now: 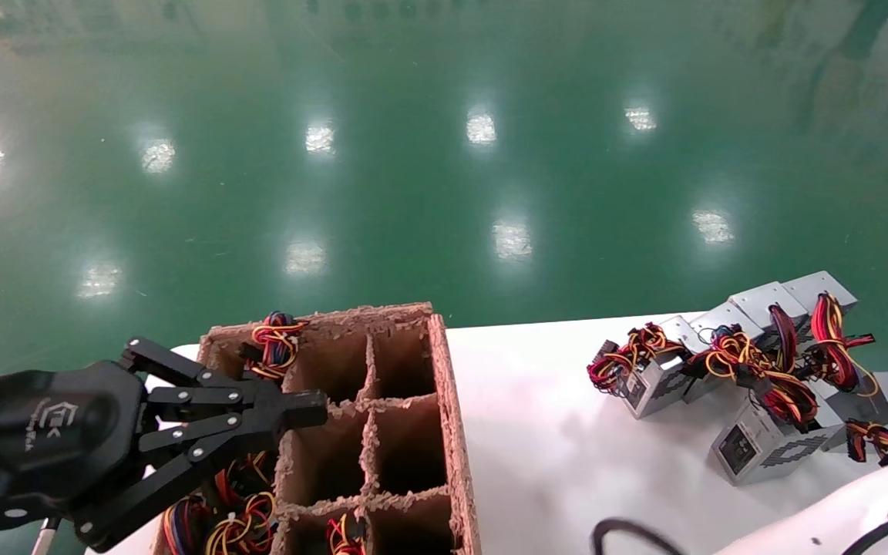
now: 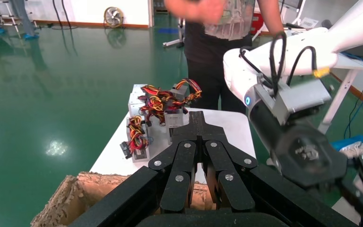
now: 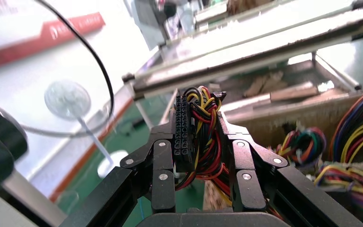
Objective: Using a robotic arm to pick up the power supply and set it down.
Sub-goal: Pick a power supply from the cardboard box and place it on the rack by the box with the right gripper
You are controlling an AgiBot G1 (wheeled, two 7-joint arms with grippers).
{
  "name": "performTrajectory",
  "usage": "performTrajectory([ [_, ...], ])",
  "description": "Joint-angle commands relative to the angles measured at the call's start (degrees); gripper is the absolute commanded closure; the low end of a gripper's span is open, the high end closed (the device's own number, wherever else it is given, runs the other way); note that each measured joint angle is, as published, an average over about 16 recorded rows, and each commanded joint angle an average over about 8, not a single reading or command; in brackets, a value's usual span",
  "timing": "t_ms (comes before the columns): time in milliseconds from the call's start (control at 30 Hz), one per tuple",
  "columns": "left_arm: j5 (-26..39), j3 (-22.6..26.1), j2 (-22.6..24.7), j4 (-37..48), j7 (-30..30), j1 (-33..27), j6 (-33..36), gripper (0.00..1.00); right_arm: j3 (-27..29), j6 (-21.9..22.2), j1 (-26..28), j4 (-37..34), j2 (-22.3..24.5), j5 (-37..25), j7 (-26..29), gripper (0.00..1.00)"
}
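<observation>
In the right wrist view my right gripper [image 3: 198, 113] is shut on the power supply's thick bundle of red, yellow and black wires [image 3: 207, 137], with a black connector [image 3: 182, 127] against one finger. The supply's grey box is hidden below the claw. In the head view only the right arm's white housing [image 1: 837, 516] shows, at the bottom right. My left gripper [image 1: 313, 408] [image 2: 197, 118] hangs shut and empty over the left side of the cardboard box [image 1: 452, 432]. Several more grey power supplies [image 1: 760, 362] [image 2: 156, 113] lie at the white table's right end.
The brown divided cardboard box [image 2: 75, 198] [image 3: 283, 118] holds wired supplies in its left compartments [image 1: 274, 347]. Its middle and right cells look dark. White table [image 1: 536, 432] lies between box and pile. A person [image 2: 227, 47] stands behind the table's far end. Green floor lies beyond.
</observation>
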Motion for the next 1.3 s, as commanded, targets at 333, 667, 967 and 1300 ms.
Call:
performTrajectory([
  [333, 0.0, 0.0, 0.0, 0.0, 0.0, 0.0, 0.0, 1.0, 0.2, -2.0, -0.2, -0.9, 3.0, 16.8, -0.8, 1.0],
  [667, 0.0, 0.0, 0.0, 0.0, 0.0, 0.0, 0.0, 1.0, 0.1, -2.1, 1.1, -0.5, 6.3, 31.4, -1.2, 1.0],
  [967, 0.0, 0.0, 0.0, 0.0, 0.0, 0.0, 0.0, 1.0, 2.3, -1.8, 2.4, -3.4, 10.8, 39.7, -0.6, 1.0],
  [1300, 0.0, 0.0, 0.0, 0.0, 0.0, 0.0, 0.0, 1.0, 4.4, -1.6, -0.3, -10.9, 17.5, 43.2, -1.0, 1.0],
])
